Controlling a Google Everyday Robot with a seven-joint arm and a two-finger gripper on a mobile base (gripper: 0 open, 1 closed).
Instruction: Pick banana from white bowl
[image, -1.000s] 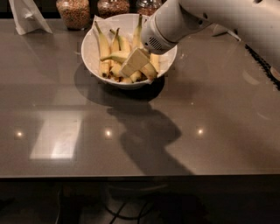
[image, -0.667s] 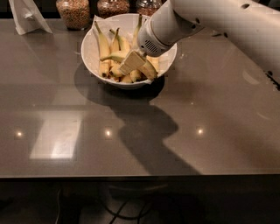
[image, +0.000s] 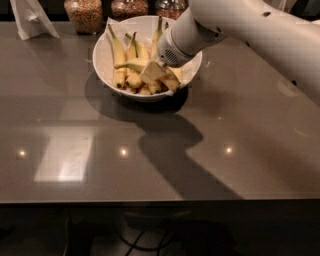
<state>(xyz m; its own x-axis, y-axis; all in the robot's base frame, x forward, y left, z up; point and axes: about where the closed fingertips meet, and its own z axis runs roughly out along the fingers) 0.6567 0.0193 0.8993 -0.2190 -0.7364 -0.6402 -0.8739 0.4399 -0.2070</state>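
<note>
The grey table (image: 150, 150) carries the white bowl (image: 102, 55) near its far edge; the white arm (image: 240, 25) reaches in from the right; the banana (image: 131, 64) lies crosswise on the slimmer bananas (image: 119, 50) inside the bowl; the gripper (image: 154, 73) sits low at its right end; whether it holds anything I cannot tell; the step looks like the grasp; next calls for a sure hold, then a lift clear of the rim.
</note>
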